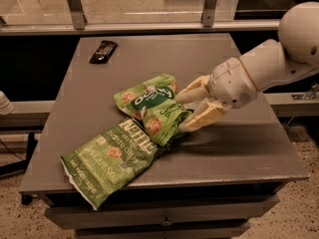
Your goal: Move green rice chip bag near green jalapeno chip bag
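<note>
The green rice chip bag (149, 102) is small, puffy and bright green with a dark oval logo. It lies at the table's middle, its lower end overlapping the top of the green jalapeno chip bag (107, 161). That larger olive bag with white lettering lies flat at the front left, one corner hanging over the table's front edge. My gripper (183, 112) is at the rice bag's right edge. Its two cream fingers (204, 117) are spread apart, one above and one below that edge.
A small black object (103, 51) lies at the table's back left. The grey table (239, 148) has drawers below its front edge. A metal railing (149, 26) runs behind the table. My white arm (279, 59) reaches in from the right.
</note>
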Controlling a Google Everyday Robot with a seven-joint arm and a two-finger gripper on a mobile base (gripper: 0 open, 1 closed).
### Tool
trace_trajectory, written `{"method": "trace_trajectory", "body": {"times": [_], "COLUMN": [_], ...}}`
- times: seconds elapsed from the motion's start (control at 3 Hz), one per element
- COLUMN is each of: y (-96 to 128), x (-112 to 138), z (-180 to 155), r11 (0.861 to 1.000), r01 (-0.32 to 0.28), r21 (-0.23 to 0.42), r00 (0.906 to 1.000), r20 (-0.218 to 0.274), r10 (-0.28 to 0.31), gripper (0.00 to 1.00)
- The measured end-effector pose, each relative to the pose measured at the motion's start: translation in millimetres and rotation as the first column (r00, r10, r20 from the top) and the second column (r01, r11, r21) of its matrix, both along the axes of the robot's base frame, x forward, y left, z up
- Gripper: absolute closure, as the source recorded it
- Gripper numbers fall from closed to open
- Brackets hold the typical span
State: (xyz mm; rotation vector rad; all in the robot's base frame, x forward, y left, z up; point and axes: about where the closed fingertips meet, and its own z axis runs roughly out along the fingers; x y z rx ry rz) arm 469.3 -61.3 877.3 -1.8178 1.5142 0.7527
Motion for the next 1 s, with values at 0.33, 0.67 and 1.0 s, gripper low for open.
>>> {"method": "trace_trajectory", "body": {"times": [0.33,0.67,1.0], "y": [-19.4,-60.1,-113.4], "x": [19.5,52.3,90.3], "z": [17.5,50.1,97.7], "r11": [0.999,0.988,0.954], "r01": [0.049,0.137,0.283], "r21": [-0.022,-0.063,-0.102], "r00": [0.9971,0.9806,0.9359], "r20": [0.059,0.150,0.247], "r10": [-0.047,-0.127,-0.251], "gripper": [0.00,0.00,0.00]}}
